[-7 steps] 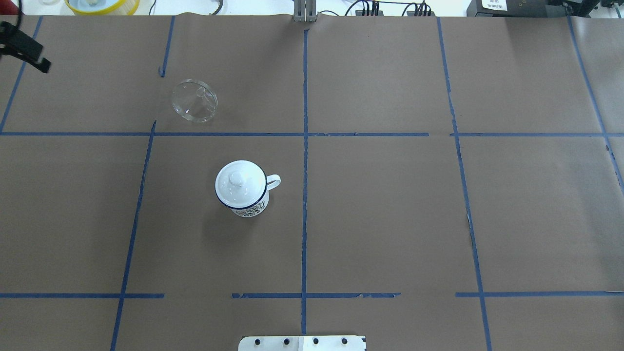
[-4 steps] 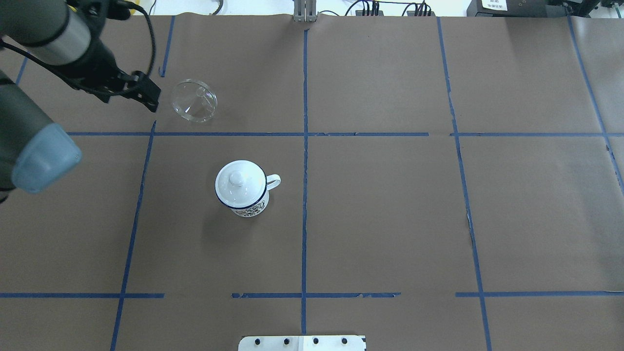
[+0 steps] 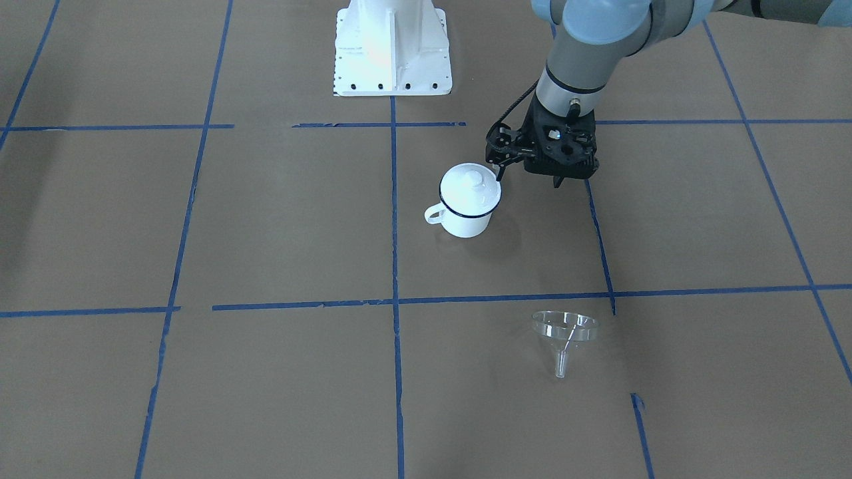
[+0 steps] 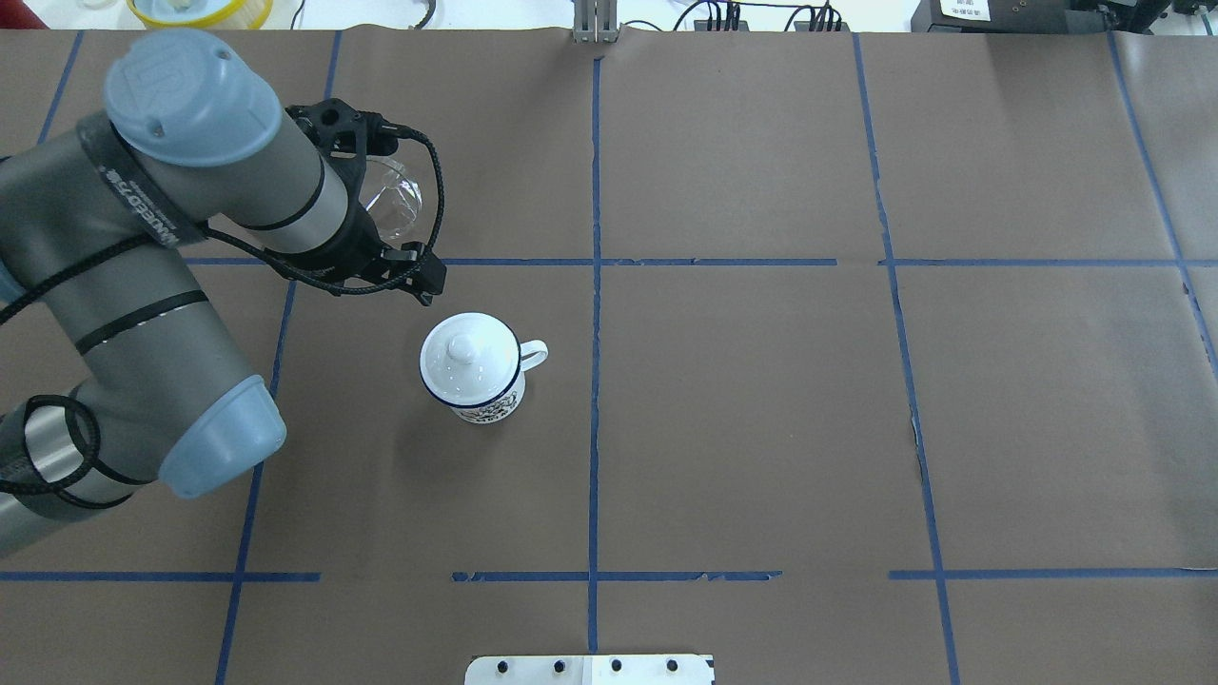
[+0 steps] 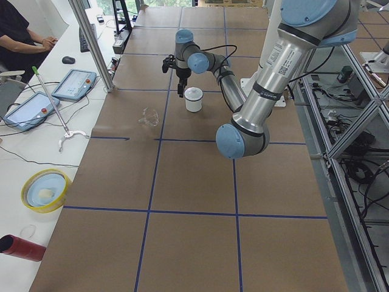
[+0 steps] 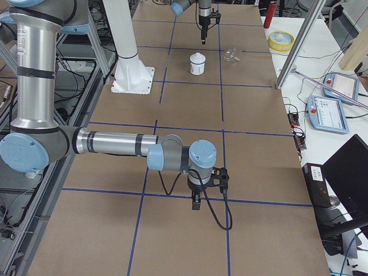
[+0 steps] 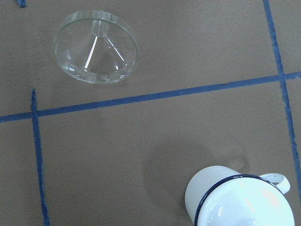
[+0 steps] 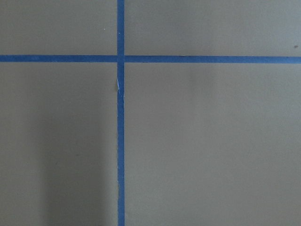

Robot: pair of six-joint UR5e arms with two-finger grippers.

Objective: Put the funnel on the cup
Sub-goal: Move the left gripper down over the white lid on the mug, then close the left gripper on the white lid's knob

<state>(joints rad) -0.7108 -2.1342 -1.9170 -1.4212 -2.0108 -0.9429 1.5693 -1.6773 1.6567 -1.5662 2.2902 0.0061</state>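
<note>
The cup point(image 4: 483, 388) is a white mug with a dark blue rim, standing upright left of the table's middle. A white knobbed lid point(image 4: 463, 358) sits on top of it. The funnel point(image 4: 402, 205) is clear and lies on its side beyond the cup, partly hidden by my left arm; it shows whole in the front view point(image 3: 564, 329) and the left wrist view point(image 7: 96, 47). My left gripper point(image 4: 430, 283) hangs above the table between funnel and cup, is open and holds nothing. My right gripper point(image 6: 195, 206) hovers far off near the table's right end; I cannot tell whether it is open.
The white robot base plate point(image 3: 391, 46) is at the near table edge. Blue tape lines cross the brown paper. A yellow bowl point(image 4: 195, 9) and cables lie beyond the far edge. A seated person point(image 5: 21, 36) and tablets are at a side desk.
My left arm has swung in from the far left corner, past the funnel, to a spot between funnel and cup. Funnel, cup and lid have not moved.
</note>
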